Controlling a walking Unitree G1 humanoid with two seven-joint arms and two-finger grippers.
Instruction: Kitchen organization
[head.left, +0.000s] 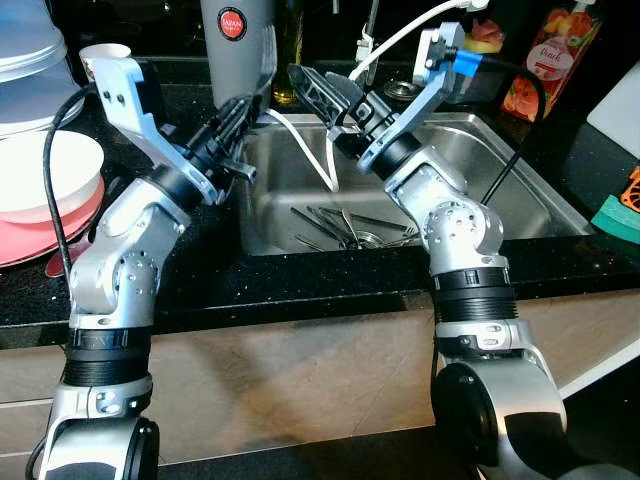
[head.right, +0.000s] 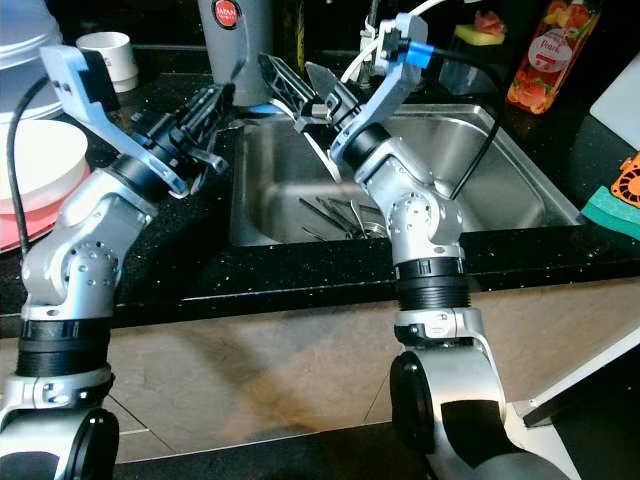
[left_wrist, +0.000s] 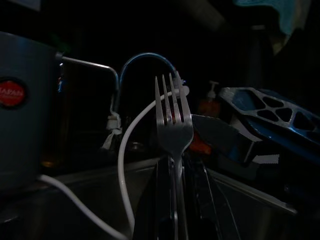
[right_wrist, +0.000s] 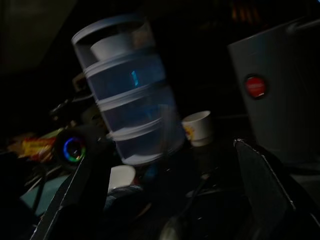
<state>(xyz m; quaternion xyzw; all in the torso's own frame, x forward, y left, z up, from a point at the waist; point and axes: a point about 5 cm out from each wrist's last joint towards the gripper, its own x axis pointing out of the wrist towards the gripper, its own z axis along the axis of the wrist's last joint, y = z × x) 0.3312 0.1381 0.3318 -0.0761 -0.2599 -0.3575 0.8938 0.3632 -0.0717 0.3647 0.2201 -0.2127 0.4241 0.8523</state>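
My left gripper (head.left: 235, 118) is shut on a steel fork (left_wrist: 172, 120), held tines up over the sink's back left corner. The fork's tines (head.left: 267, 58) stand in front of a steel canister (head.left: 235, 40) with a red label. My right gripper (head.left: 325, 90) hovers open just to the right of it, above the sink (head.left: 520, 180), with nothing between its fingers (right_wrist: 80, 190). Several pieces of cutlery (head.left: 350, 230) lie on the sink floor.
A white cable (head.left: 320, 150) hangs into the sink by the faucet (head.left: 370, 30). White bowls (head.left: 50, 170) on a pink plate, stacked plastic containers (right_wrist: 130, 90) and a cup (head.left: 105, 55) stand on the left counter. A juice bottle (head.left: 550, 60) and teal sponge (head.left: 620, 215) are on the right.
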